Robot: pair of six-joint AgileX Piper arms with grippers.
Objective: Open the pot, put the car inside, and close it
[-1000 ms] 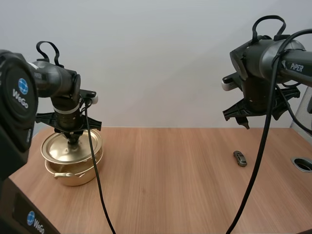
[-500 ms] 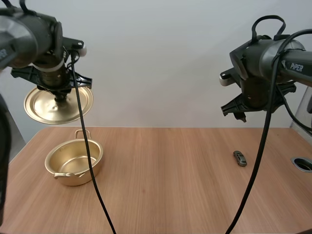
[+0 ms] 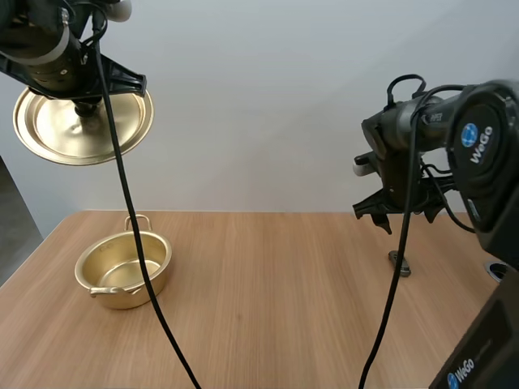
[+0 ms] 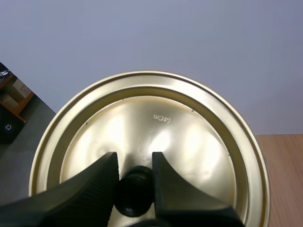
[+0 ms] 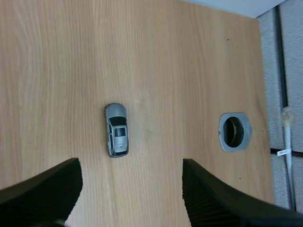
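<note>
The gold pot [image 3: 123,271] stands open on the table's left side. High above it my left gripper [image 3: 83,107] is shut on the black knob of the gold lid [image 3: 81,123]; in the left wrist view both fingers pinch that knob [image 4: 135,191] over the lid [image 4: 189,142]. A small grey toy car [image 3: 398,262] lies on the table at the right. My right gripper [image 3: 392,220] hangs just above it, open; in the right wrist view the car [image 5: 116,129] lies on the wood between the two wide-apart fingers [image 5: 208,198].
A round grey cable hole [image 5: 234,132] is set into the wooden table [image 3: 268,300] just right of the car, near the table's right edge [image 3: 507,271].
My left gripper has lifted the lid off the pot and raised it high to the upper left. My right arm has come down and forward over the car.
</note>
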